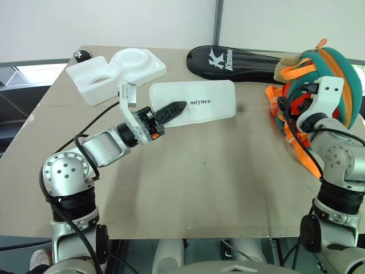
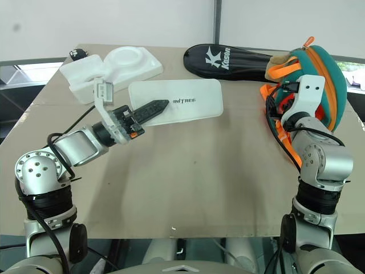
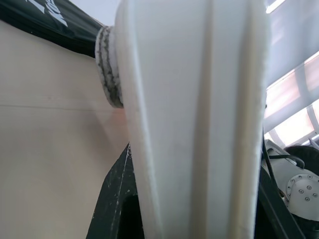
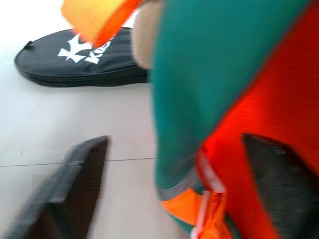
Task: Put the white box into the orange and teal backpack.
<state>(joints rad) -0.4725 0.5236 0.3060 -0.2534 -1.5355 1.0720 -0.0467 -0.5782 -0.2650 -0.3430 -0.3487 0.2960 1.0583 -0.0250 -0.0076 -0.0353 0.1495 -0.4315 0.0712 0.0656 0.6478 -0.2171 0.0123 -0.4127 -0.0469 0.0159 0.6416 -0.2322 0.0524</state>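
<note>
The left gripper [image 1: 171, 108] pinches one end of the white box [image 1: 199, 103], held above the cardboard-topped table [image 1: 188, 182]. The right gripper [image 4: 174, 184], fingers spread, straddles the edge of the orange and teal backpack [image 2: 319, 74] (beside a black racket bag [image 2: 228, 60]).
</note>
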